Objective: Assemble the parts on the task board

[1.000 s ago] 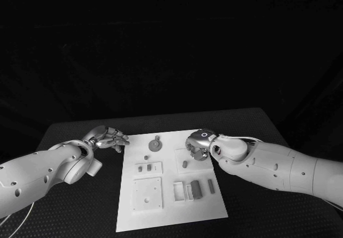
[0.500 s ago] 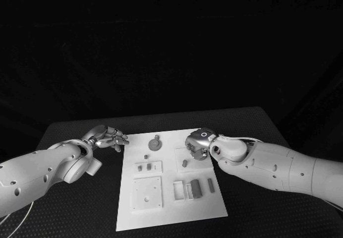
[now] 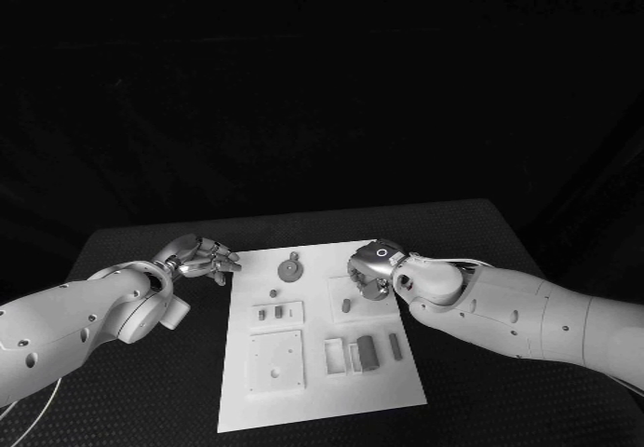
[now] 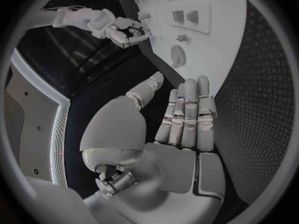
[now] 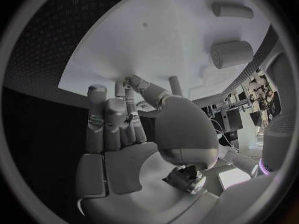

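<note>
White task board [image 3: 322, 372] lies mid-table, small grey parts on it: round disc [image 3: 290, 271] near far edge, short peg [image 3: 346, 305] just beside right hand [image 3: 372, 276]. Right hand hovers over board's far right, fingers curled; can't tell if it holds anything. Left hand [image 3: 201, 259] sits off board's left edge, fingers loosely apart, empty. Parts look light, stiff, likely slick; pinch peg by its sides.

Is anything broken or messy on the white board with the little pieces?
Nothing stands out. The task board lies flat on the black table, and the small parts sit tidily on it. The left hand is beside the board's far corner and the right hand is over it.
</note>
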`<state>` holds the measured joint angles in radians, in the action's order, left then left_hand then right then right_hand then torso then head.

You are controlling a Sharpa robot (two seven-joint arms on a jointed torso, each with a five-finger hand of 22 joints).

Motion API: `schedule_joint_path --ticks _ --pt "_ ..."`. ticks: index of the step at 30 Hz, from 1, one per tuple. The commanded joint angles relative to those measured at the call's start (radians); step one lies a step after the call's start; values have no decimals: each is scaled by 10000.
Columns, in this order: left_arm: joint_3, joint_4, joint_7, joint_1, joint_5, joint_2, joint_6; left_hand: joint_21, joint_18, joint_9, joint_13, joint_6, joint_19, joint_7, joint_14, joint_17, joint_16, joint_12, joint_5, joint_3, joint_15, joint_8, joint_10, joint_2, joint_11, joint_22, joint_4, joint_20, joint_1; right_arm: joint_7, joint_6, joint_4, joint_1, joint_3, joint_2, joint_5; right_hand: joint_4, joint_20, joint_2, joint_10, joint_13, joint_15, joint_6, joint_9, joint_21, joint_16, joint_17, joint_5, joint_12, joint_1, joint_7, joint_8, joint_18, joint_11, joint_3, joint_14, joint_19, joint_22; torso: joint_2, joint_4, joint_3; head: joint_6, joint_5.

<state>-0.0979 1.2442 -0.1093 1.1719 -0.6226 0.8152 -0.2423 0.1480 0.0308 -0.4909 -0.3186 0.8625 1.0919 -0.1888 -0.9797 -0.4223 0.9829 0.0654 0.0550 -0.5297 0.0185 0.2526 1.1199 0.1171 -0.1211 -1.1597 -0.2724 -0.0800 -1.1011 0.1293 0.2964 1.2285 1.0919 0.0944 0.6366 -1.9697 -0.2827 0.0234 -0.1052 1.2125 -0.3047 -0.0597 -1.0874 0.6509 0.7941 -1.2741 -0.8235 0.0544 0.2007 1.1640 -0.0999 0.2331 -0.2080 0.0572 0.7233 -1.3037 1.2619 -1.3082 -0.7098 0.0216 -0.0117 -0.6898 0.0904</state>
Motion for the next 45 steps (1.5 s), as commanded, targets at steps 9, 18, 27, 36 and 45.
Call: schedule_joint_path --ticks 9,18,27,36,45 --pt "6 18 -14 14 -162 4 116 -54 133 7 -20 -97 97 -4 -38 -16 -37 52 -20 62 -4 22 48 5 -38 14 -5 1 85 254 -586 115 -274 188 120 -201 -35 19 -23 1013 -57 -208 -161 17 55 -60 -4 -9 52 152 34 105 -538 -271 -27 71 96 -172 5 4 4 1 7" --pt "6 1 -10 13 -180 -5 99 -62 134 7 -26 -103 110 -5 -47 -23 -41 52 -20 78 -6 27 44 0 -37 19 -21 -1 74 418 -357 503 -269 117 320 -101 -39 20 -37 1054 -71 -227 -185 17 61 -61 -4 -9 53 177 46 120 -538 -289 -21 71 109 -176 3 2 -4 8 1" --pt "7 -16 -6 13 -185 -13 91 -73 133 7 -31 -108 120 -6 -52 -29 -49 51 -20 93 -6 34 39 -3 -38 24 -33 -1 64 511 -215 614 -218 -125 412 -192 -39 32 -69 1107 -89 -254 -209 18 69 -63 -7 -8 62 231 58 135 -538 -314 1 73 124 -179 1 1 -5 24 6" --pt "7 -58 -5 13 -186 -27 88 -79 132 8 -34 -112 125 -7 -55 -33 -53 50 -19 101 -6 37 36 -7 -38 27 -36 -1 62 512 -131 747 -118 -296 471 -208 -24 34 -89 1132 -99 -265 -221 17 75 -65 -8 -9 57 238 62 142 -538 -324 5 73 135 -181 1 -4 -5 8 15" --pt "7 -77 -1 13 -192 -33 81 -85 132 8 -36 -117 130 -8 -56 -36 -57 49 -20 109 -5 39 32 -6 -40 29 -39 -1 61 524 -119 870 -52 -363 540 -226 -18 36 -107 1146 -106 -270 -229 16 78 -65 -9 -9 53 238 65 147 -538 -330 5 75 139 -182 2 3 -1 15 23"
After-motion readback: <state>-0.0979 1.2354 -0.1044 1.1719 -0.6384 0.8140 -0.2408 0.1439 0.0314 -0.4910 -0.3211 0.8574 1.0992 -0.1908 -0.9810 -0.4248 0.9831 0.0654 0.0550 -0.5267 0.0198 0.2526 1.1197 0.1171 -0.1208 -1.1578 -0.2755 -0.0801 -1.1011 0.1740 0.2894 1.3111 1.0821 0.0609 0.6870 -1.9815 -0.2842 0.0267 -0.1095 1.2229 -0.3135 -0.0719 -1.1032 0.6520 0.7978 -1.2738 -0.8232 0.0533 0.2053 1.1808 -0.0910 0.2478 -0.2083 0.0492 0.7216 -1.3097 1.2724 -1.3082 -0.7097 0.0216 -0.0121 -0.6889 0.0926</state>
